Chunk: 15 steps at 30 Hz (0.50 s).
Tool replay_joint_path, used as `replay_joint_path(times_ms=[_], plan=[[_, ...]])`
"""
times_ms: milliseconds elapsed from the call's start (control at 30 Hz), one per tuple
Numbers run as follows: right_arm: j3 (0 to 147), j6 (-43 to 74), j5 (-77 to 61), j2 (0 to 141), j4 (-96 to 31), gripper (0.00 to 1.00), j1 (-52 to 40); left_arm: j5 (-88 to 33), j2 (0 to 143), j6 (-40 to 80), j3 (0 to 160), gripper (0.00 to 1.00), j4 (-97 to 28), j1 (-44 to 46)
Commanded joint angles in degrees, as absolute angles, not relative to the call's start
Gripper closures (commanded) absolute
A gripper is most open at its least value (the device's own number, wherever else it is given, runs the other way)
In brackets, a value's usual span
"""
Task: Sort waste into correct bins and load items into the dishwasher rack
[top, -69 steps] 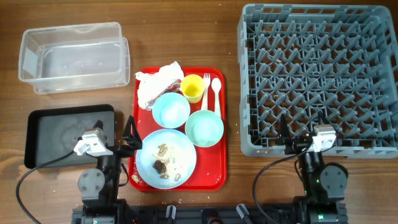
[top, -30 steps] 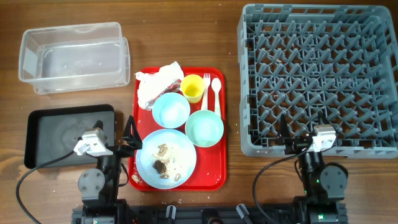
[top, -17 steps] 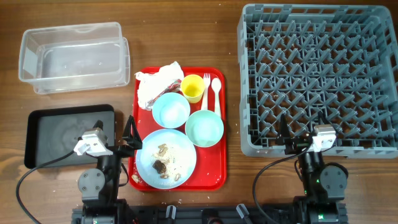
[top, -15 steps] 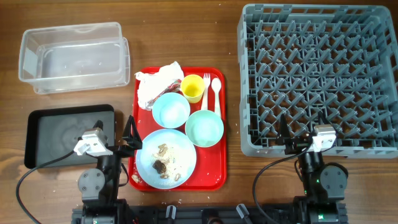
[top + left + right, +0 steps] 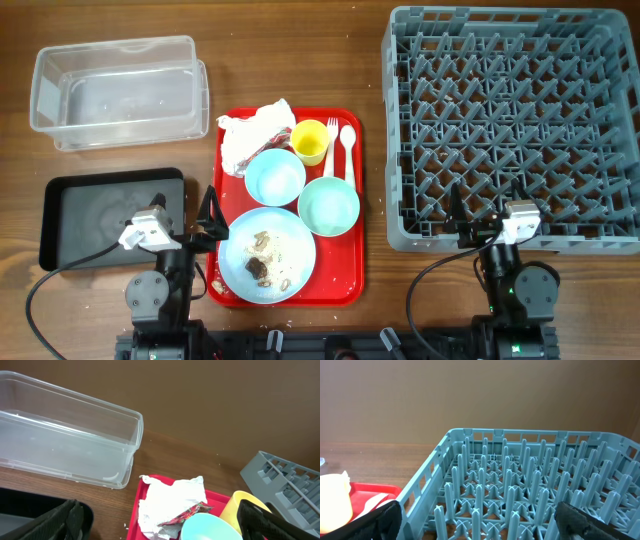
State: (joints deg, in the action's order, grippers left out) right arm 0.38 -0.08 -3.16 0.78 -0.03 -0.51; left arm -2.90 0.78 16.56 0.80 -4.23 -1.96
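Nothing has shifted since the earlier frames: your left gripper (image 5: 185, 213) and right gripper (image 5: 487, 208) hang at the desk's near edge, fingers spread wide and empty. The one red tray (image 5: 342, 272) mid-desk carries one wrapper (image 5: 245, 140) at its far-left corner, one yellow cup (image 5: 310, 140), one fork (image 5: 332, 140), one spoon (image 5: 348, 145), one light blue bowl (image 5: 274, 176), one mint bowl (image 5: 328, 205) and one plate (image 5: 238, 252) with food scraps (image 5: 258, 266). One clear tub (image 5: 120, 95) sits at the desk's far-left corner, one black tray (image 5: 90, 215) near-left, and one dishwasher rack (image 5: 510, 100) along the right edge.
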Motion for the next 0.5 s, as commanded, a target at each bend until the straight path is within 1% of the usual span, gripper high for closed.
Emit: replay_joint_path(times_ms=[0,467], plan=[[0.30,0.40,-3.16,0.80,0.10,0.00,-0.80,-2.94,0.16,15.40,0.34,0.00,-4.23,-1.61],[0.30,0.38,-3.16,0.80,0.10,0.00,-0.80,-2.94,0.16,15.40,0.34,0.00,-4.23,-1.61]])
